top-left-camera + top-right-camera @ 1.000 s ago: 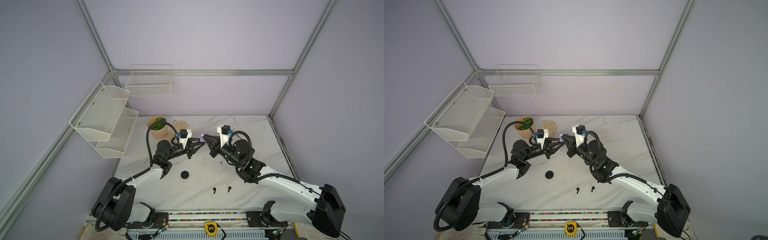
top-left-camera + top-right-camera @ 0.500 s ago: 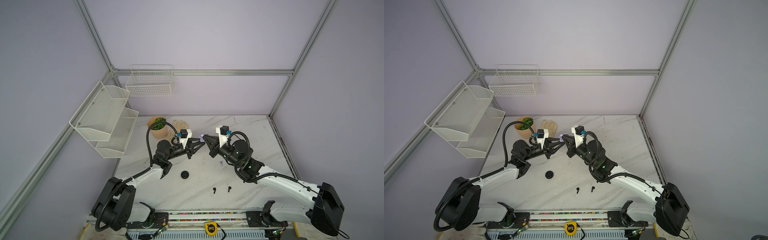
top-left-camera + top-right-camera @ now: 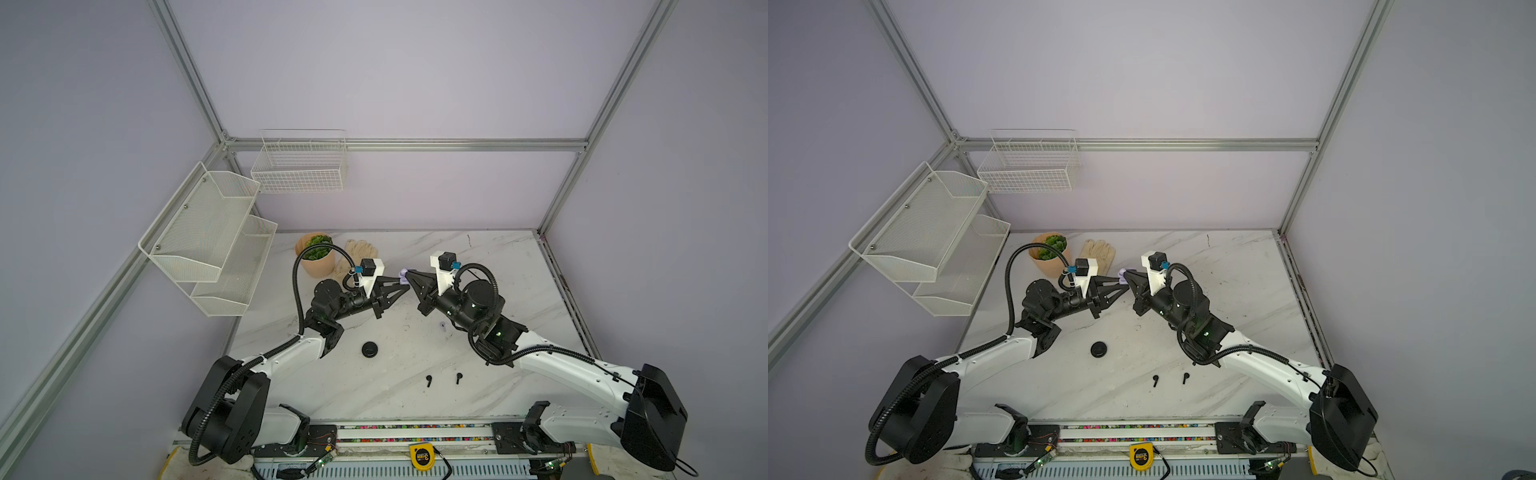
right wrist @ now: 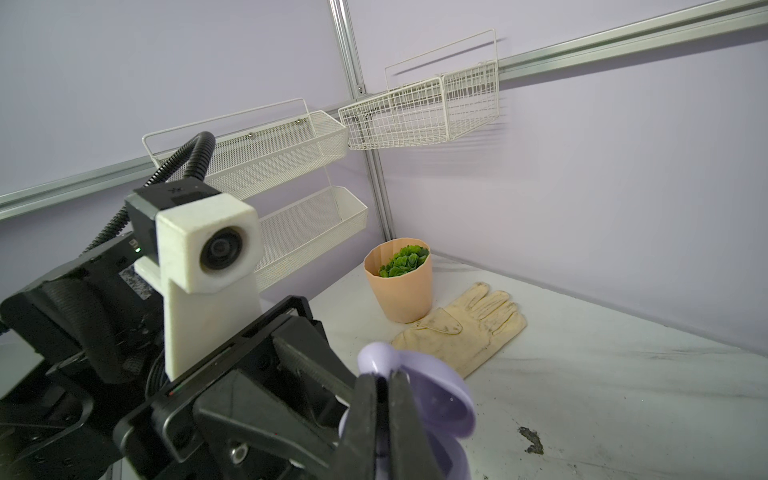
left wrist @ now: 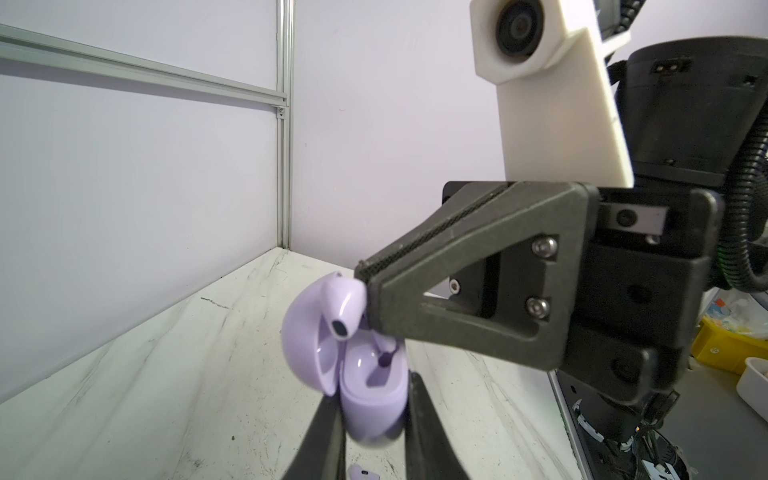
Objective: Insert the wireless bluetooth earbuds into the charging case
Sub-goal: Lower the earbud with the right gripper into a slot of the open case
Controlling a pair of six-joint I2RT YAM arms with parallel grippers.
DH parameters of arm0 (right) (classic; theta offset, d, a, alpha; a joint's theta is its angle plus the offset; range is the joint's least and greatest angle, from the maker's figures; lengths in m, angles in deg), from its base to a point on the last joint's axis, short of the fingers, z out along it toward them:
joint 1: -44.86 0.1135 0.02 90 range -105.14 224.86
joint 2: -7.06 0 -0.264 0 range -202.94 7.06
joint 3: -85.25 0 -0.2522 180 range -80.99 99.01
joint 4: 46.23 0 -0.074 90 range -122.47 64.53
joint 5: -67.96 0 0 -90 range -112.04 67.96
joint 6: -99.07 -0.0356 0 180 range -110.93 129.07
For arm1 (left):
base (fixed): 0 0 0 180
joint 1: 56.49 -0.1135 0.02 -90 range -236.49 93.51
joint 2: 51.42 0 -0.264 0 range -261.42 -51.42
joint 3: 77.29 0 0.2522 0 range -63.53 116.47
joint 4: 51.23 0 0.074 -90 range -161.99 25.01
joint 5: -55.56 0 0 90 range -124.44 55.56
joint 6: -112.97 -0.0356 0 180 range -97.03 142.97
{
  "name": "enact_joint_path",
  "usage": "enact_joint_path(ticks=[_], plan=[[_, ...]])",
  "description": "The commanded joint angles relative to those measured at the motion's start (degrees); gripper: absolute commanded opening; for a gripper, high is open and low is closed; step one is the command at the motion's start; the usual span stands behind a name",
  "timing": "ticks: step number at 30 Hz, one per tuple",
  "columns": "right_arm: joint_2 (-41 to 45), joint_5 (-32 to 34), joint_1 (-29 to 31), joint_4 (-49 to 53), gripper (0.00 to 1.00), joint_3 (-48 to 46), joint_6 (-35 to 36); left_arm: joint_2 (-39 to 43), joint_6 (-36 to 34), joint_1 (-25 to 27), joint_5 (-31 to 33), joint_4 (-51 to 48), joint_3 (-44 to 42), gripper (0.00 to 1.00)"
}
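Zero of four earbuds (image 3: 429,380) are seated: I'm pinching one lilac earbud (image 5: 343,309) in my right fingers (image 5: 399,291) at the open lilac case (image 5: 370,399) my left fingers (image 5: 424,419) are clamping midair, three others (image 3: 443,326) lying on the surface (image 3: 395,399)

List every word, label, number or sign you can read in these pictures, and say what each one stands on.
No text reads clearly.
Yellow tape measure: dark round label, print too small to read.
Black camera housing with a white mount: faint pale mark on top, not legible.
Sticker below that housing: blurred.
Yellow bin: tiny round mark, unreadable.
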Motion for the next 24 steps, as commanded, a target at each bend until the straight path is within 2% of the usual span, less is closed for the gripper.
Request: enact_joint_path(ticks=[1, 17, 24], plan=[[1.3, -0.2, 0.3, 0.1, 0.00, -0.9, 1.3, 1.9, -1.0, 0.2, -0.2, 1.8, 5.4, 0.00], [2.7, 0.8, 0.3, 3.8, 0.00, -1.0, 3.0, 2.5, -1.7, 0.2, 0.3, 1.1, 5.2, 0.00], [3.0, 1.5, 0.3, 4.6, 0.05, -0.6, 3.4, 2.6, -2.1, 0.2, 0.4, 0.7, 5.2, 0.00]])
